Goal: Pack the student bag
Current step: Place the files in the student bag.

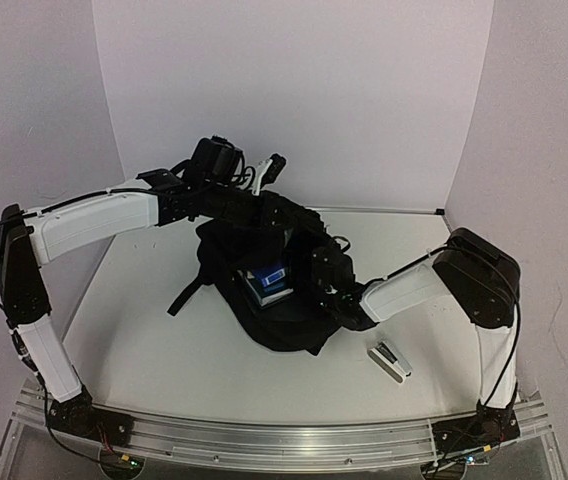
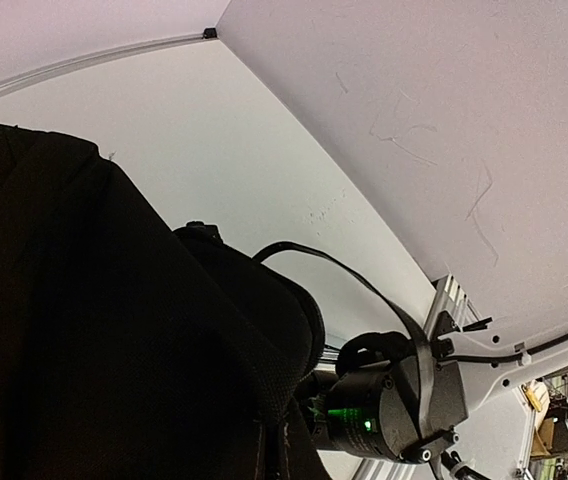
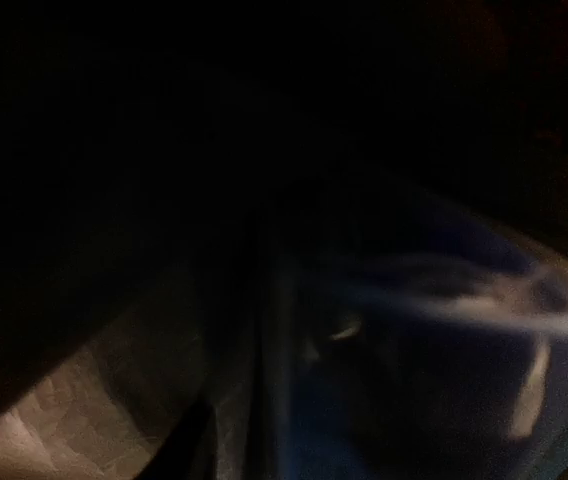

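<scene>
The student bag (image 1: 284, 325), black and soft, lies in the middle of the table with its mouth held up. My left gripper (image 1: 282, 222) is at the bag's raised top edge, shut on its fabric. That fabric (image 2: 84, 300) fills the left wrist view and hides the fingers. My right gripper (image 1: 326, 280) reaches into the opening from the right. A blue and white item (image 1: 270, 279) shows inside the mouth. The right wrist view is dark and blurred: grey lining (image 3: 54, 410) and a blue shape (image 3: 444, 340) show, but no fingers.
A small white and black stapler-like object (image 1: 390, 360) lies on the table to the right of the bag, near the right arm. A shoulder strap (image 1: 186, 292) trails out to the bag's left. White walls close in the back and sides.
</scene>
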Available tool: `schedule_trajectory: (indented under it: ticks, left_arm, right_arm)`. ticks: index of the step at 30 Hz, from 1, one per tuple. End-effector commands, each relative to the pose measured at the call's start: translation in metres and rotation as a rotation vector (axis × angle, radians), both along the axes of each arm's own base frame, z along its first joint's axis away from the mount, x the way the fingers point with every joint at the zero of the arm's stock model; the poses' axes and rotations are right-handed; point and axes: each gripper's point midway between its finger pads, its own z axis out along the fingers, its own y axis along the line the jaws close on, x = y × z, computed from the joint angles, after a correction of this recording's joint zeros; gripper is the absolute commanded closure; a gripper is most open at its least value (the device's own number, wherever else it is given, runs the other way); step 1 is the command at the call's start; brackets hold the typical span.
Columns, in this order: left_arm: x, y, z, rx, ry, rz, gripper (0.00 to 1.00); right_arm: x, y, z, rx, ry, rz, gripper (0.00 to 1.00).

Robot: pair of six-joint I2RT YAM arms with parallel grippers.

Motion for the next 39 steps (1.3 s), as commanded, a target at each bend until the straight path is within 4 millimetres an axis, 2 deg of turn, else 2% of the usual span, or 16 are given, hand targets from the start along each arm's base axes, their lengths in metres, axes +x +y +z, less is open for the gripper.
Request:
schedule_trajectory:
  ticks: [1,5,8,13,15,21,25,32,36,39]
  left_arm:
    - [-0.012,0.007,0.060,-0.115,-0.124,-0.007,1.00]
    - [-0.011,0.011,0.060,-0.096,-0.134,0.006,1.00]
    - [-0.011,0.014,0.060,-0.086,-0.141,0.013,1.00]
    - [-0.010,0.016,0.060,-0.078,-0.145,0.022,1.00]
    - [-0.010,0.017,0.061,-0.078,-0.147,0.024,1.00]
    - [-0.010,0.018,0.062,-0.077,-0.149,0.028,1.00]
    - [-0.011,0.018,0.061,-0.078,-0.142,0.027,1.00]
    - [-0.013,0.015,0.055,-0.079,-0.113,0.011,1.00]
    - [-0.013,0.014,0.049,-0.076,-0.096,0.011,1.00]
    - [-0.013,0.015,0.044,-0.070,-0.086,0.015,1.00]
  right_arm:
    - [-0.011,-0.024,0.035,-0.010,-0.051,-0.035,0.48]
    - [-0.027,-0.044,0.039,-0.053,-0.027,-0.032,0.37]
    - [-0.036,-0.050,0.034,-0.078,0.004,-0.015,0.33]
    - [-0.046,-0.052,0.018,-0.083,0.053,0.023,0.35]
    - [-0.048,-0.049,0.012,-0.095,0.067,0.042,0.42]
    - [-0.044,-0.039,0.002,-0.119,0.070,0.058,0.81]
    - [-0.031,-0.027,0.011,-0.130,0.028,0.048,0.91]
    - [0.001,-0.001,0.032,-0.165,-0.066,0.004,0.89]
    - [0.014,0.013,0.036,-0.210,-0.095,0.001,0.80]
    - [0.017,0.017,0.036,-0.244,-0.104,0.010,0.71]
